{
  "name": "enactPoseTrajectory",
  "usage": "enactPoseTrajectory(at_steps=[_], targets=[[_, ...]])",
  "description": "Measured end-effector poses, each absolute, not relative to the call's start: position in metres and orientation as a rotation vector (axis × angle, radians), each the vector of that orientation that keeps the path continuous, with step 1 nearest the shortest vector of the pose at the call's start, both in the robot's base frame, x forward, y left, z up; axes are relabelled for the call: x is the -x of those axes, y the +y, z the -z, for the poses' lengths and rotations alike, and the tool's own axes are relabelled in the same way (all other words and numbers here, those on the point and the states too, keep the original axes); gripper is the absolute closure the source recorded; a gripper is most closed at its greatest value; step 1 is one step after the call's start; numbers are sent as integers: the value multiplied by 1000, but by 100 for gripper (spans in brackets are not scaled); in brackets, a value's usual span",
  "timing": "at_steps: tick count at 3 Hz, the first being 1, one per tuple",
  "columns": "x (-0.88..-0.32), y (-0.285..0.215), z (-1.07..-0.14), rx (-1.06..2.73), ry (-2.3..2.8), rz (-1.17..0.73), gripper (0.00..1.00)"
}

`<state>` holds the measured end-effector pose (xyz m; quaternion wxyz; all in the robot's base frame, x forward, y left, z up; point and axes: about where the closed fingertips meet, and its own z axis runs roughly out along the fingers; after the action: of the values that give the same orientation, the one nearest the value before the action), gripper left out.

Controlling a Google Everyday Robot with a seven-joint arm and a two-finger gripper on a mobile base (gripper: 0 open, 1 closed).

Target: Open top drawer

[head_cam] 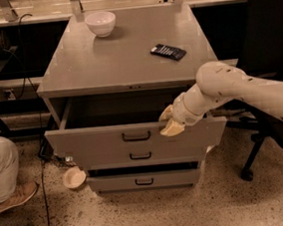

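My gripper [171, 122] at the top drawer's [99, 145] front rim: contact with the panel unclear. My arm [259, 91] is cut off at the right edge.
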<state>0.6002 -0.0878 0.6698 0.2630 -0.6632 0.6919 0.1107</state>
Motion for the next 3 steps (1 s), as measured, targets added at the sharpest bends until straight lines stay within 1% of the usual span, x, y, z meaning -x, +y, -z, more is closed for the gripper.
enactPoseTrajectory(at_steps=[3], targets=[[-536,-85,-663,1667,1943,-286,100]])
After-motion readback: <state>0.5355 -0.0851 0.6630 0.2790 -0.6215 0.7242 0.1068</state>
